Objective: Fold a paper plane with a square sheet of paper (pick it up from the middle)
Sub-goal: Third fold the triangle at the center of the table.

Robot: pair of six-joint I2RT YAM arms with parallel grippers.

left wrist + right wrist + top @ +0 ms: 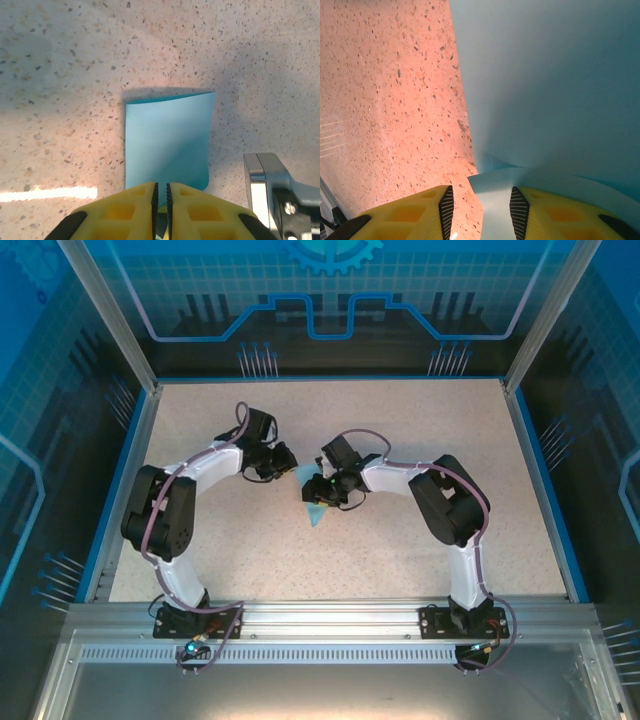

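Left end effector (161, 190) nearly shut, above near edge of folded paper sheet (167, 140), at mid-table (60, 75) btwn the arms. Right end effector (481, 202) part open, fold btwn its fingers w/o a grip. Best, imo: lower left to paper and grip it, set right squarely on crease, press flat.

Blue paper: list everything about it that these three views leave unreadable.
- Left wrist: the left gripper covers the near edge of the paper; how many layers lie under its jaws is hidden.
- Right wrist: the paper runs off the top and right edges; whether the right gripper touches it is unclear.
- Top external: the paper is tiny and partly under both grippers; its folds are unreadable.
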